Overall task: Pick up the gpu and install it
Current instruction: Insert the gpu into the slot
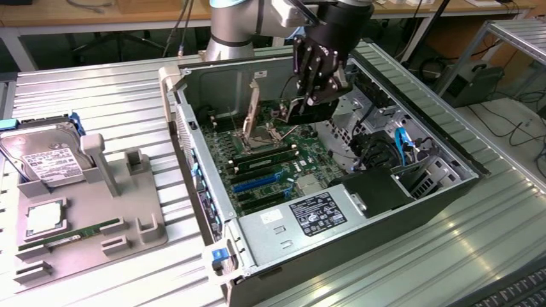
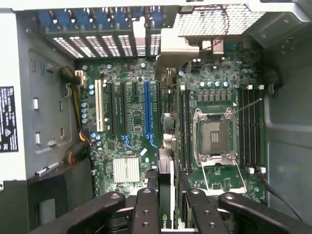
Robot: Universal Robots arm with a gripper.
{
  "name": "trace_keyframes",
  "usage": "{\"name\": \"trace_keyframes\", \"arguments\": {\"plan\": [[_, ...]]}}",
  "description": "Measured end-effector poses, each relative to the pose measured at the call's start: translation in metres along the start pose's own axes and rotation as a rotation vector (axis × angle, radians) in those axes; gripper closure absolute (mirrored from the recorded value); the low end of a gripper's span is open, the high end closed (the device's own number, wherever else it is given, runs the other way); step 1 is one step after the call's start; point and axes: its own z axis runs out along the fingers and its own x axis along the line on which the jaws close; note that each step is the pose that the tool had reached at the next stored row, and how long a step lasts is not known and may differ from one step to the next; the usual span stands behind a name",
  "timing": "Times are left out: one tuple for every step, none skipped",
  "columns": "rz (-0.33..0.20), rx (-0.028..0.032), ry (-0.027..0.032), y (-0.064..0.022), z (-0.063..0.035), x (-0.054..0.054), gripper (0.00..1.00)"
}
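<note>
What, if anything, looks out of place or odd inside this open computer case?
The CPU socket stands open: its retention levers are raised and the socket looks empty. Nothing else looks spilled, bent or damaged. The end effector holds the gpu on edge above the motherboard.

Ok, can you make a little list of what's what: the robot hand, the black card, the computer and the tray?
gripper: shut on gpu
gpu: held on edge over the motherboard, apparently not plugged in yet
case: open, lying on its side
tray: at the exterior view's left of the case; holds hard drive and memory stick
</note>
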Motion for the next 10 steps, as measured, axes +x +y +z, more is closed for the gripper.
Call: {"name": "trace_keyframes", "arguments": {"plan": [[-0.005, 0.0031, -0.0001, 0.0, 0.0004, 0.001, 0.74], [-0.007, 0.0059, -0.0008, 0.0001, 0.0009, 0.003, 0.74], [-0.007, 0.009, -0.0015, 0.0007, 0.0013, 0.006, 0.74], [-0.007, 0.0131, -0.0022, 0.0016, 0.0019, 0.008, 0.74], [-0.007, 0.0162, -0.0023, 0.0024, 0.0024, 0.01, 0.74], [-0.007, 0.0195, -0.0024, 0.0036, 0.003, 0.013, 0.74], [-0.007, 0.0219, -0.0024, 0.0047, 0.0036, 0.015, 0.74], [-0.007, 0.0235, -0.0024, 0.0065, 0.0045, 0.017, 0.74], [-0.007, 0.0241, -0.0024, 0.009, 0.0057, 0.019, 0.74], [-0.007, 0.0243, -0.0025, 0.0113, 0.0069, 0.02, 0.74]]}}
